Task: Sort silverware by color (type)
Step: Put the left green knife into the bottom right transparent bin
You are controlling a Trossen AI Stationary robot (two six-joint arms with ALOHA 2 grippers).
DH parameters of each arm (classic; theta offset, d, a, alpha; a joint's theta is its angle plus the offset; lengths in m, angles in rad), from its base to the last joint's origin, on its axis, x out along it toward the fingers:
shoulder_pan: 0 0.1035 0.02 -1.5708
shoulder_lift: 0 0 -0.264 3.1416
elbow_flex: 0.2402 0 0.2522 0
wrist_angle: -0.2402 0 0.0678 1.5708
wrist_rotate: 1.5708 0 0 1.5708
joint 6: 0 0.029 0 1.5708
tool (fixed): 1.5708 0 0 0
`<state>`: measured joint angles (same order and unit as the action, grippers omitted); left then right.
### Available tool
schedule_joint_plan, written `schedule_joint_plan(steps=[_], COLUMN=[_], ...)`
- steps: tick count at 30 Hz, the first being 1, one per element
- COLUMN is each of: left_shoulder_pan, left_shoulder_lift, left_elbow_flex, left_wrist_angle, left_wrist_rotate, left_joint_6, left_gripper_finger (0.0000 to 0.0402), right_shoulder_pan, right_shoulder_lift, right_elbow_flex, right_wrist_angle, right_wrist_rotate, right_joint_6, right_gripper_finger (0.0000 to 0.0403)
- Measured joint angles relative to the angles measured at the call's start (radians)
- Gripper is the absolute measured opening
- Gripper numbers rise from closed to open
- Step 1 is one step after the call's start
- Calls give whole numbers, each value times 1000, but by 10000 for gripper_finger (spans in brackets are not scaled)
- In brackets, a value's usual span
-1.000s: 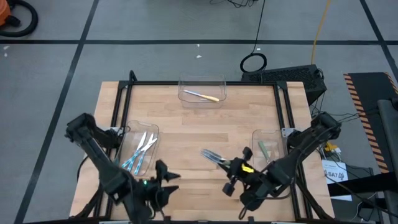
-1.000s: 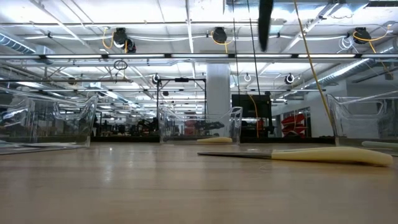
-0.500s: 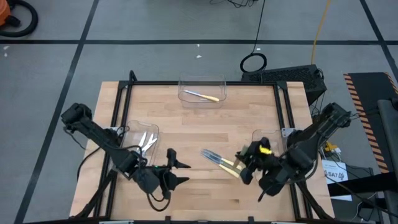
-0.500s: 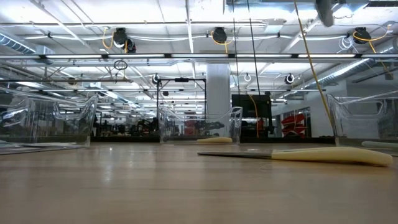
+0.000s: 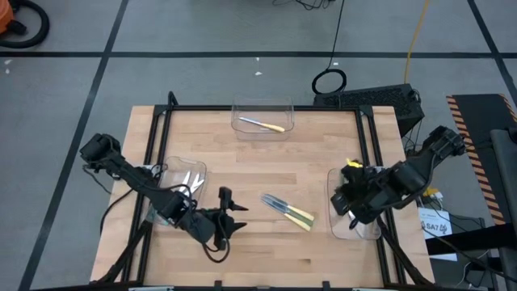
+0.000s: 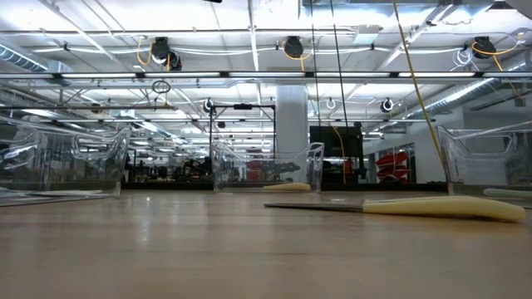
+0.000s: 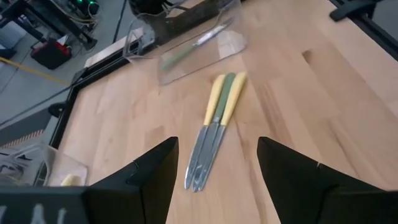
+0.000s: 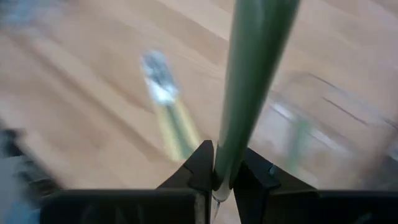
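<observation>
The right gripper (image 8: 221,177) is clenched on a green utensil (image 8: 252,81), holding it near its middle so that its long handle sticks out past the fingers, and it hangs above the clear bin on the right side (image 5: 355,230) of the table (image 5: 307,153). A green piece (image 7: 180,55) lies already in that bin. The left gripper (image 7: 214,168) has its fingers spread wide and holds nothing; it is near the three utensils (image 5: 287,208) lying close together on the wood, two yellow and one green (image 7: 221,102) between them. One yellow utensil (image 5: 262,124) lies in the far bin (image 5: 261,109), and the left bin (image 5: 198,171) holds the light blue ones (image 5: 184,190). The risk now, I think, is the drop: if the fingers let go too high or off centre, the green utensil may hit the wall of the bin and fall outside. For the left arm, the three pieces touch each other, so a grasp may catch two colours at once.
</observation>
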<state>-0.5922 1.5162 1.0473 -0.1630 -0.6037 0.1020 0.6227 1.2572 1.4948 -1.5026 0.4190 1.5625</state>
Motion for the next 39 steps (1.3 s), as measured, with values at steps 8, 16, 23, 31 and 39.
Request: schedule_joint_plan(steps=[8, 16, 23, 31, 39], left_shoulder_pan=[0, 0, 9, 32, 38], left_shoulder_lift=[0, 0, 0, 0, 0], left_elbow_flex=[0, 0, 1, 1, 1], left_wrist_angle=[1, 1, 0, -15, -38], left_wrist_rotate=[0, -1, 0, 2, 3], left_joint_6=[-7, -9, -10, -34, -42], left_gripper_finger=[227, 227, 227, 227, 227], right_shoulder_pan=[-6, -21, -42, -54, -54], right_shoulder_lift=[9, 25, 25, 24, 25], right_elbow_flex=[-9, -95, -185, -319, -419], right_wrist_angle=[-70, -68, -68, -56, 57], right_wrist_rotate=[-85, -163, -163, -244, -240], right_joint_6=[74, 59, 45, 51, 81], right_gripper_finger=[32, 32, 32, 39, 41])
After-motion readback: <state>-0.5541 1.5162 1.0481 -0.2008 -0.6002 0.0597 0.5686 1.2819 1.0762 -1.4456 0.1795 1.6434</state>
